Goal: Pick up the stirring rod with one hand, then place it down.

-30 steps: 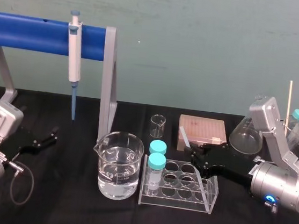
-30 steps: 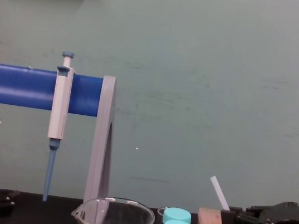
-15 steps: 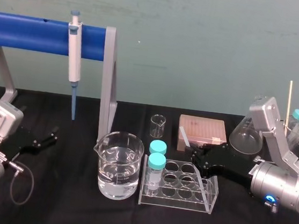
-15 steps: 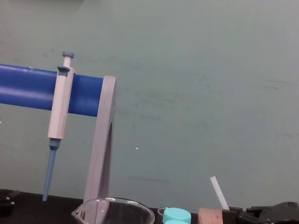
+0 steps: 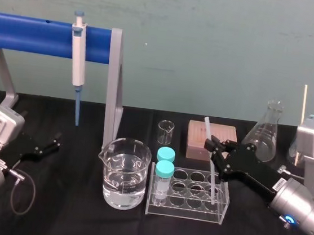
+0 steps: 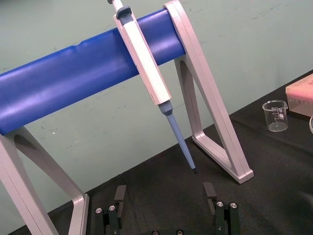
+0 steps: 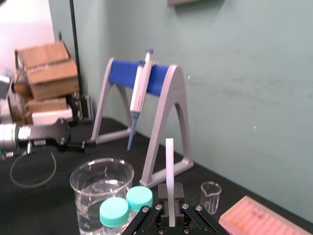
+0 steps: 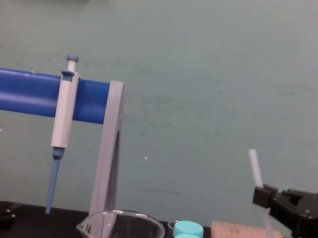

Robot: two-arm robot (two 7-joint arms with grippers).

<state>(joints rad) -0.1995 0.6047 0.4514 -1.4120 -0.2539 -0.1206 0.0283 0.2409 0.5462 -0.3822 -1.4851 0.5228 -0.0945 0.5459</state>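
Tilted upright since earlier, the thin translucent-white stirring rod (image 5: 208,130), pinched by the right pincer (image 5: 215,152), could snag the clear rack (image 5: 183,209).

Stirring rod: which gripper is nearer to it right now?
Right. The right gripper is shut on the stirring rod, holding it near-upright at the tube rack. The left gripper sits open at the table's far left, well apart from it.

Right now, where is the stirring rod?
In the head view the stirring rod is right of centre, held nearly upright by the right gripper, lower end at the right end of the clear tube rack, in front of the pink box.
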